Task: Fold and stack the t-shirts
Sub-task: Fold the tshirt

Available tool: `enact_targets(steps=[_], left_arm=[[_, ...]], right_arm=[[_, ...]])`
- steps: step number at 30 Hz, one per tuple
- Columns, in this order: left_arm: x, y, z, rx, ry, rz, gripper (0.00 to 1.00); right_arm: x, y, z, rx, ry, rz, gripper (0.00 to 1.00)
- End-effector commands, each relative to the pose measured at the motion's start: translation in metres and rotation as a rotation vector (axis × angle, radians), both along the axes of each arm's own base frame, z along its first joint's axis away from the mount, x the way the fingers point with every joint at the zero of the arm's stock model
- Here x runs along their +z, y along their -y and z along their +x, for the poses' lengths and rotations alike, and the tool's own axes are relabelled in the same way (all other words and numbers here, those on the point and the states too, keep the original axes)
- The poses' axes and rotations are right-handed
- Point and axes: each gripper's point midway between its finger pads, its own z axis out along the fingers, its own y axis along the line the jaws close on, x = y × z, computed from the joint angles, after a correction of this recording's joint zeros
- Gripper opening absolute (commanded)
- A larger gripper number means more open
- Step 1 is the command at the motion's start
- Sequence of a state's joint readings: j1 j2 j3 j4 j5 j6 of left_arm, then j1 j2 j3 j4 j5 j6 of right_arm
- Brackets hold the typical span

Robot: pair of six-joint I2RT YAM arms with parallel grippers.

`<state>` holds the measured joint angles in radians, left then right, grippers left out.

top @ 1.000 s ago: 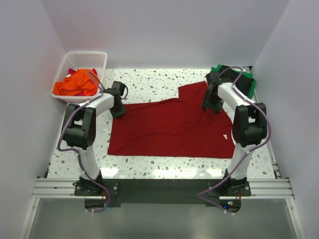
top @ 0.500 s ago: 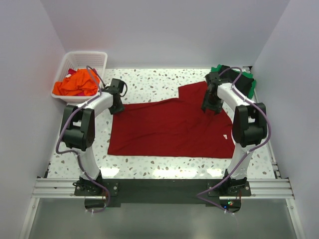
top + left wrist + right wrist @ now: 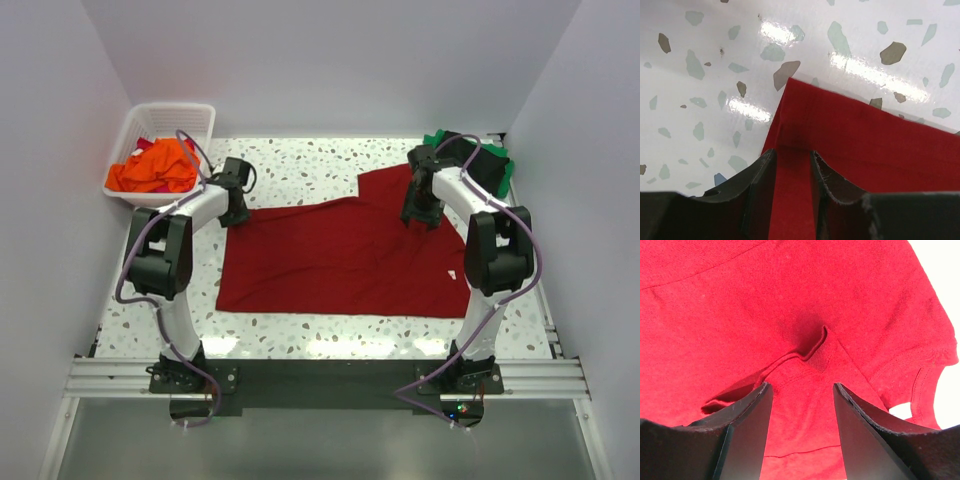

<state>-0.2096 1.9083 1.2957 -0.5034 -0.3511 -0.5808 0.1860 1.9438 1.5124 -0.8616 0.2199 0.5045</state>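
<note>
- The dark red t-shirt (image 3: pixel 340 260) lies spread flat across the middle of the tabletop (image 3: pixel 300 165), with one sleeve reaching toward 1 o'clock. Its outline has not changed over the last second, and no fold has been made in it yet.
- Left jaws: these have parted during the last second and moved a little toward 12 o'clock. They now stand narrowly apart, astride the shirt's 10 o'clock corner. The cloth between them lies flat on the tabletop. Treat this corner as released, not grasped.
- Right jaws: these have shifted slightly toward 10 o'clock, and their spread is unchanged. They stand wide apart above the shirt at about its 1 o'clock. A small raised pucker (image 3: pixel 812 347) of cloth sits between them, and neither finger is closed on it. Nothing is held.
- Meaning for the task: you should read this as the end of the spreading step, since the left corner has been let go where it was laid. The first fold is likely next.
- Check the pucker before you fold. A crease left under the right jaws would probably carry into the fold.
- The orange t-shirt (image 3: pixel 150 170) waits in the basket (image 3: pixel 190 112) at the tabletop's 10 o'clock corner. The green t-shirt (image 3: pixel 497 165) lies at the 2 o'clock corner. Neither pair of jaws touches these.
</note>
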Motion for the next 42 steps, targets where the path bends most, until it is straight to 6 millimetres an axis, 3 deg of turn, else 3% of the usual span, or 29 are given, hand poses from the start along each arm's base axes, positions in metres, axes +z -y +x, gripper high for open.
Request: enact_targets(steps=[1,9,20,26,32,37,42], left_arm=[[0.003,-0.006,0.019,0.009,0.047,0.022,0.38],[-0.004,-0.007,0.023,0.009,0.058,0.023,0.36],[0.01,-0.015,0.035,0.037,0.099,0.057,0.36],[0.002,-0.015,0.038,0.031,0.096,0.058,0.35],[-0.001,-0.015,0.041,0.028,0.095,0.06,0.28],[-0.003,-0.015,0.04,0.033,0.09,0.055,0.14],[0.008,-0.018,0.042,0.045,0.109,0.063,0.0]], right_arm=[[0.024,0.004,0.008,-0.009,0.062,-0.023,0.56],[0.023,0.005,0.006,-0.004,0.049,-0.032,0.56],[0.02,0.005,0.005,-0.005,0.043,-0.034,0.55],[0.018,0.005,0.003,-0.002,0.039,-0.037,0.55],[0.018,0.005,0.003,0.001,0.033,-0.043,0.55],[0.019,0.006,0.003,0.002,0.032,-0.047,0.55],[0.018,0.006,0.004,0.001,0.033,-0.045,0.55]])
